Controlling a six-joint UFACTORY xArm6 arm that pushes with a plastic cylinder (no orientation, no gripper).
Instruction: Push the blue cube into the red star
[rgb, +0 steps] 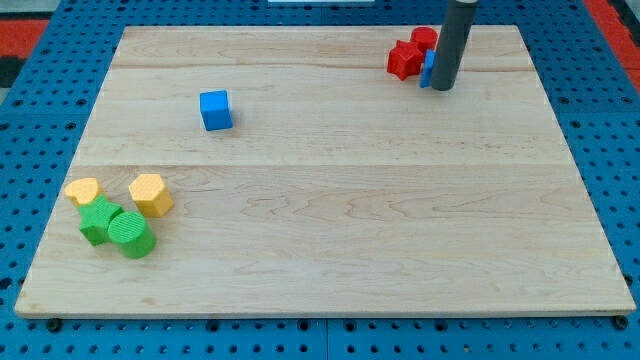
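Wooden worktop (330, 230) on a blue pegboard base (40, 90).

Lower left of frame: cluster of four blocks. Green cylinder (131, 234) lowest, touching a green star-like block (97, 219) on its left. Just above them, a yellow heart-like block (83, 190) and a yellow hexagonal block (151, 194), slightly apart from each other.

Upper left of centre: blue cube (215, 110), standing alone, well apart from all other blocks.

Upper right: red star (405, 60), with a second red block (424, 39) touching it behind. A small blue block (427, 69), shape unclear, mostly hidden by the rod, sits just right of the red star.

My tip (441, 88) is moving beside that small blue block, far from the blue cube. No fingers fitted, so no open/closed state to record.
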